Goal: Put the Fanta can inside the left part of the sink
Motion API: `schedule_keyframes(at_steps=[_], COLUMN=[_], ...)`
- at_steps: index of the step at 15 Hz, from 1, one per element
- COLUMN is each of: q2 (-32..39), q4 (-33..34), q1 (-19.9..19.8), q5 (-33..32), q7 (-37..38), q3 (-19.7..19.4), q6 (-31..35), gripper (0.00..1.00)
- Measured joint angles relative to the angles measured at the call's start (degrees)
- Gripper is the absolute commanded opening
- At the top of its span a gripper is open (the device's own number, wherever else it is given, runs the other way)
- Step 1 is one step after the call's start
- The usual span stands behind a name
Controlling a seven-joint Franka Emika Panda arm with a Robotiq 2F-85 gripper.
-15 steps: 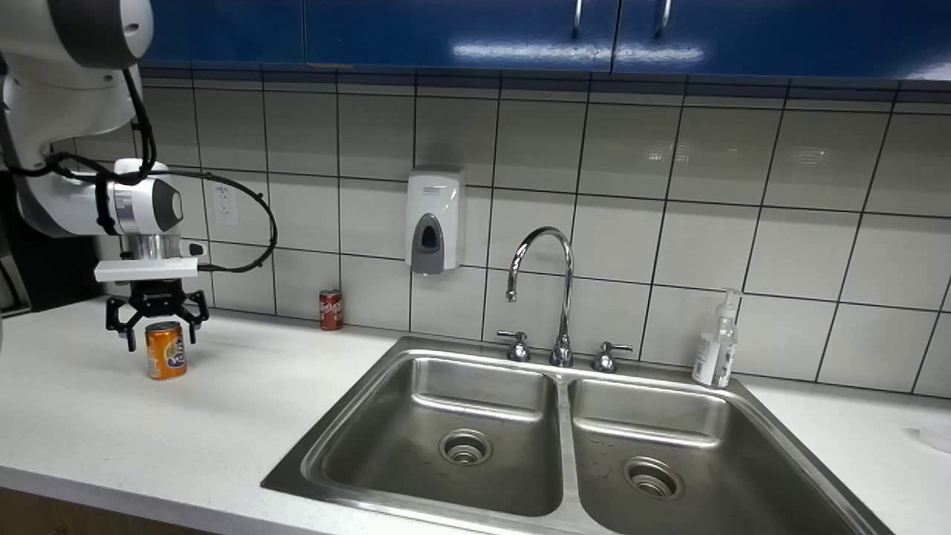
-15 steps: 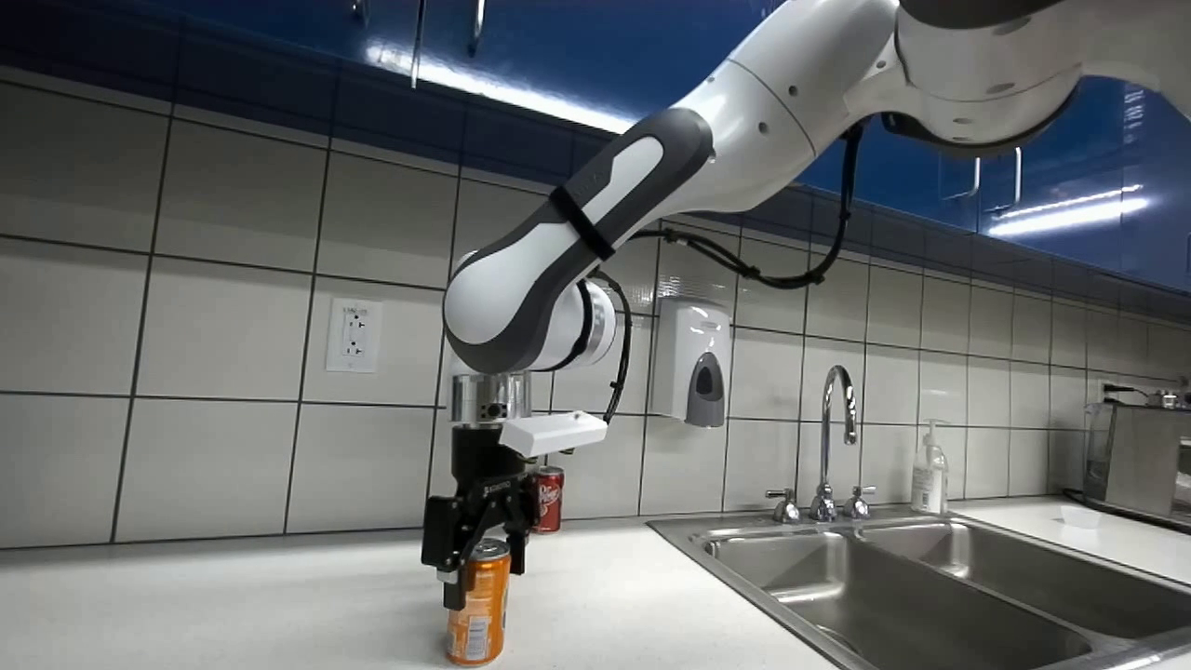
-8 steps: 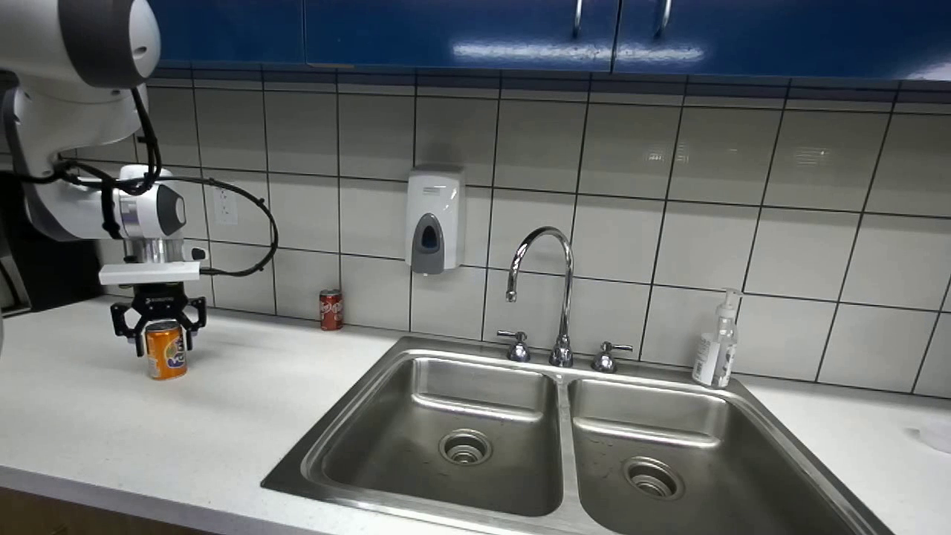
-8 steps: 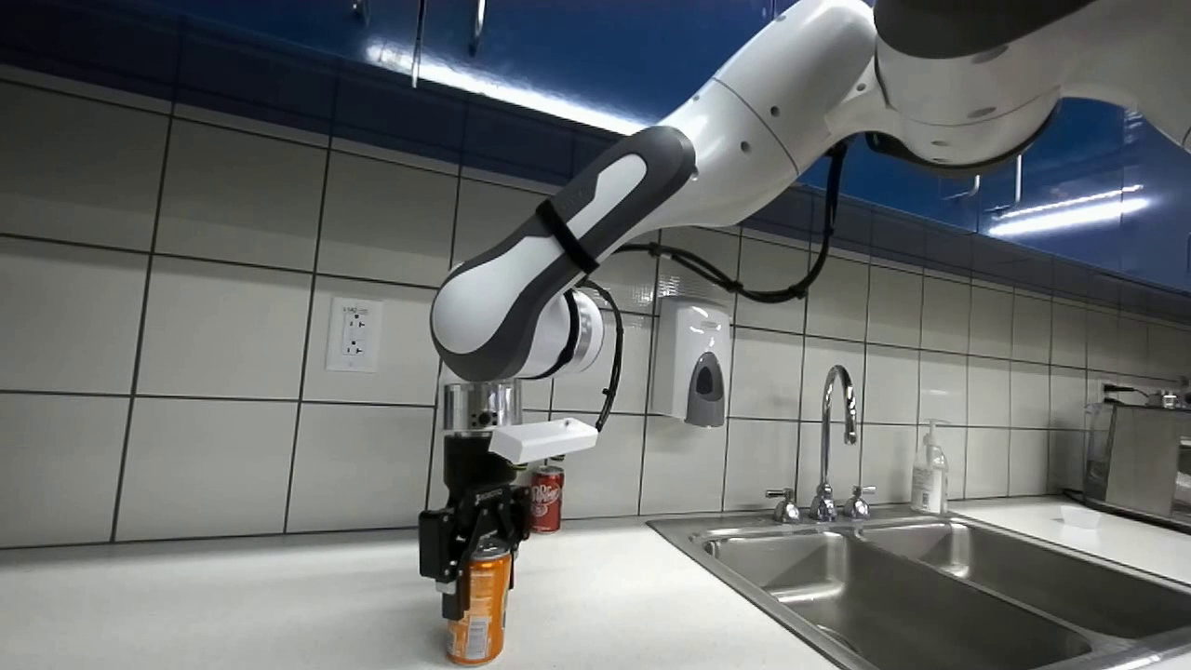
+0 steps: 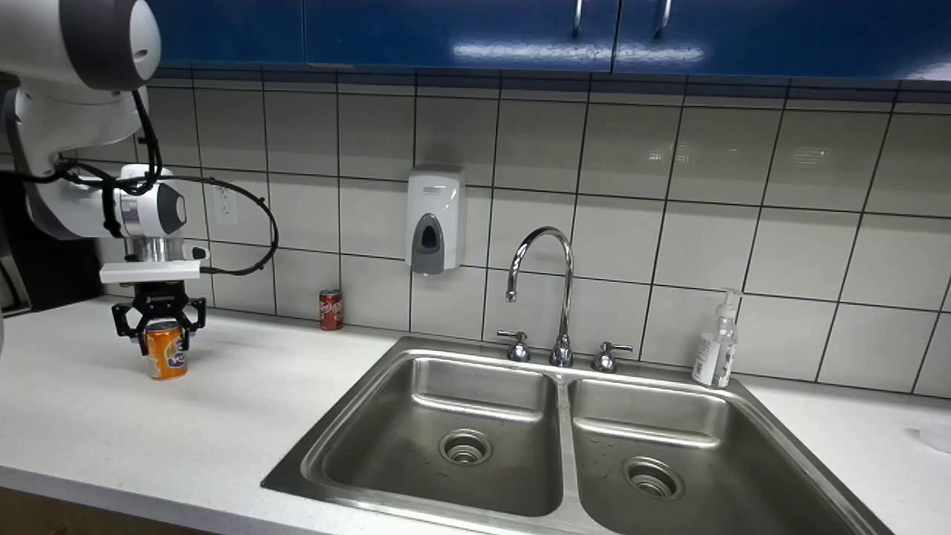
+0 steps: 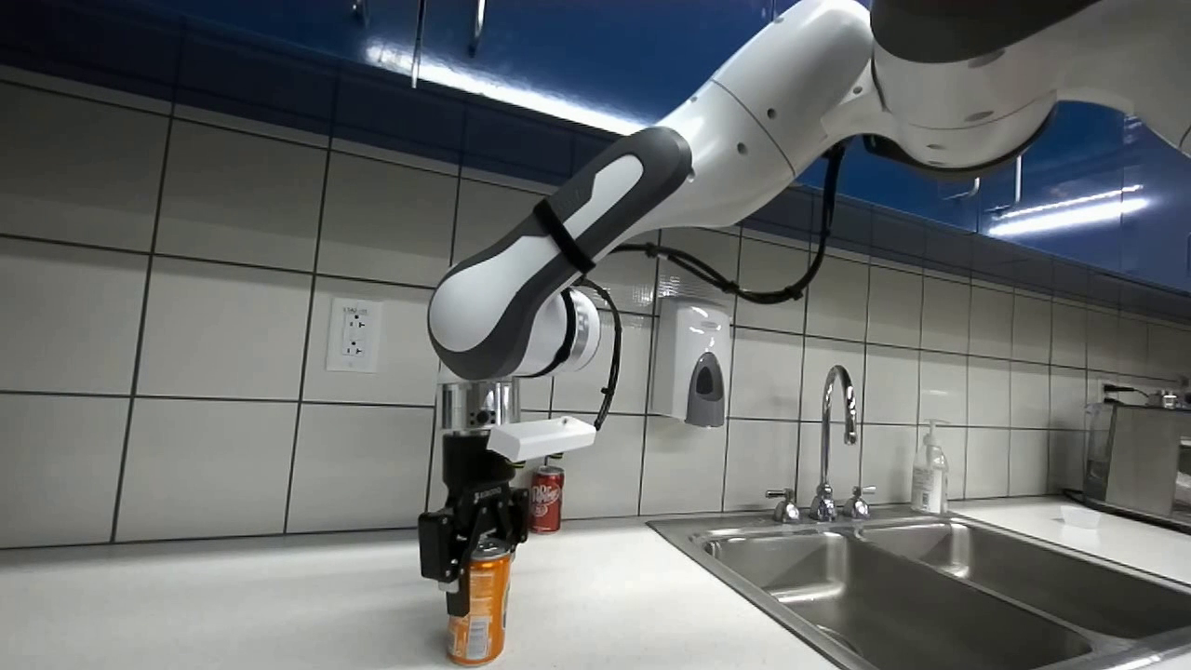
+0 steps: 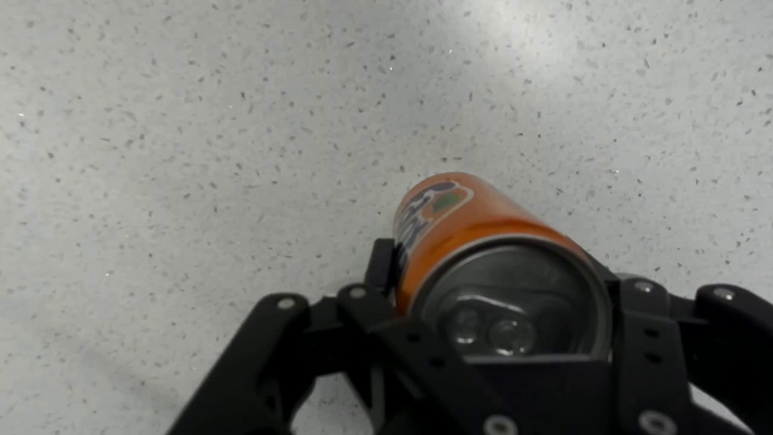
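Orange Fanta can (image 5: 168,357), clamped high between fingers (image 6: 459,597), could slip if swung jerkily toward the left basin (image 5: 405,446), four o'clock in an exterior view.

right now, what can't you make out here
Fanta can: part of its top, hidden by the gripper, wrist view.
Soap bottle: label text too small, in both exterior views.
Metal appliance: cut off at right edge, in an exterior view.
Black object: cut off at left edge, in an exterior view.

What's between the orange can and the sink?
A tool finger against the orange can, then just white counter up to the sink, in an exterior view.
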Motion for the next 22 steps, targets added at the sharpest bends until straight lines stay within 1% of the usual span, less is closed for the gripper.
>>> schedule_keyframes(at_steps=[6, 11, 16, 22], q2=[-0.3, -2.6, -6.2, -11.4], q4=[0.0, -1.1, -4.7, -9.8], q1=[0.0, 0.0, 0.0, -0.5], q5=[0.0, 0.0, 0.0, 0.0], q7=[0.0, 0.0, 0.0, 0.0], q3=[-0.2, -0.3, -0.5, -1.6], q6=[0.0, 0.0, 0.1, 0.4], gripper=[0.40, 0.40, 0.40, 0.40])
